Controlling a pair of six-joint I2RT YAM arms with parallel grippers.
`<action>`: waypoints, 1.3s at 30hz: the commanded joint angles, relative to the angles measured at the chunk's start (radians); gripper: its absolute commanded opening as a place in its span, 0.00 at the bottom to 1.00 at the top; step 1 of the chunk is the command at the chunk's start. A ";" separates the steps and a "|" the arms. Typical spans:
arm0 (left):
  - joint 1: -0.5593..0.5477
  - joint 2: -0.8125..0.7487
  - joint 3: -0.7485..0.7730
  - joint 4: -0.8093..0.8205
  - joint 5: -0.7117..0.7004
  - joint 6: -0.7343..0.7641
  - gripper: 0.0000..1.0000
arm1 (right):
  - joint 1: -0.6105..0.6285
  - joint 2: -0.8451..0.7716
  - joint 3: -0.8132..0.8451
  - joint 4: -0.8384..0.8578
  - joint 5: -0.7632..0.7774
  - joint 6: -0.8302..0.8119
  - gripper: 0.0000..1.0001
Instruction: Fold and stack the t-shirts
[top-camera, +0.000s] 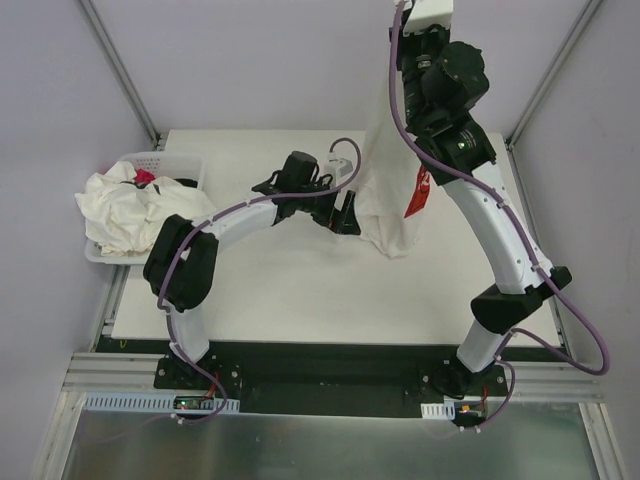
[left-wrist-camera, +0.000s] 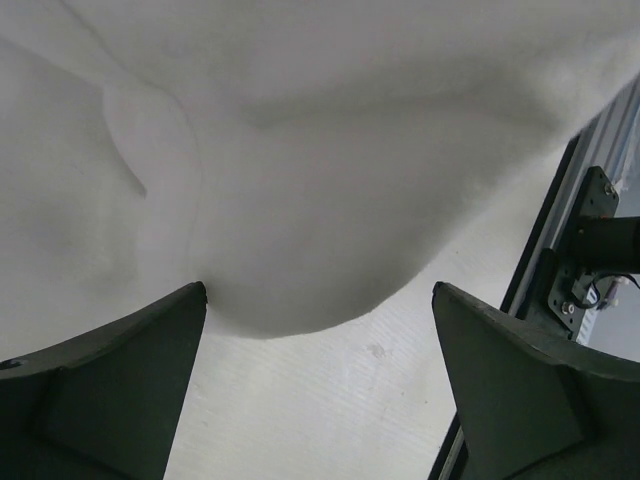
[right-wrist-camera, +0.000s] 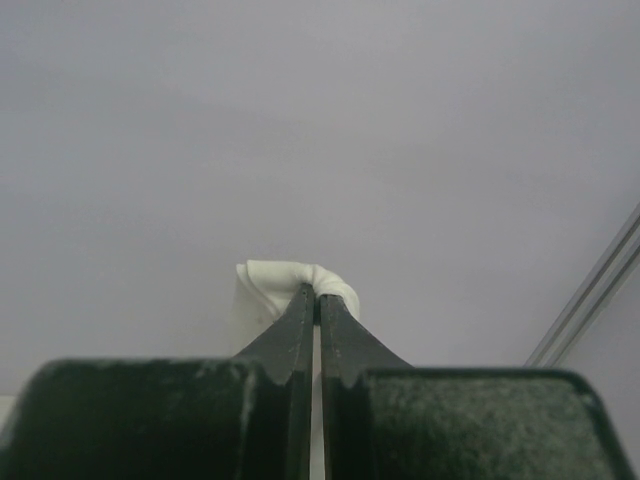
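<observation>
The right gripper (right-wrist-camera: 316, 292) pinches one t-shirt (top-camera: 388, 190) tight, so it hangs down over the surface (top-camera: 300, 290). It looks soft, light and floppy. The left gripper (left-wrist-camera: 318, 295) is wide open near its bottom edge, a good spot to grab.

The right arm (top-camera: 495, 225) is reaching up high, with the right gripper (right-wrist-camera: 318, 290) pinching a t-shirt (top-camera: 385, 200) fold. The left arm (top-camera: 240, 215) is extending low, with the left gripper (left-wrist-camera: 320, 292) gaping wide.

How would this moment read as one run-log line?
right fingers: shut on shirt, held high | left fingers: open at shirt's lower end | basket: other shirts heaped
</observation>
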 joint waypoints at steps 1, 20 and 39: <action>-0.005 0.018 0.081 0.031 0.008 0.008 0.87 | -0.004 -0.087 0.000 0.054 -0.010 0.012 0.01; -0.003 -0.008 0.171 -0.072 -0.079 0.073 0.00 | -0.037 -0.107 -0.068 0.056 -0.011 0.037 0.01; 0.122 -0.337 0.587 -0.395 -0.496 0.218 0.00 | -0.111 -0.121 -0.173 0.000 0.010 0.103 0.01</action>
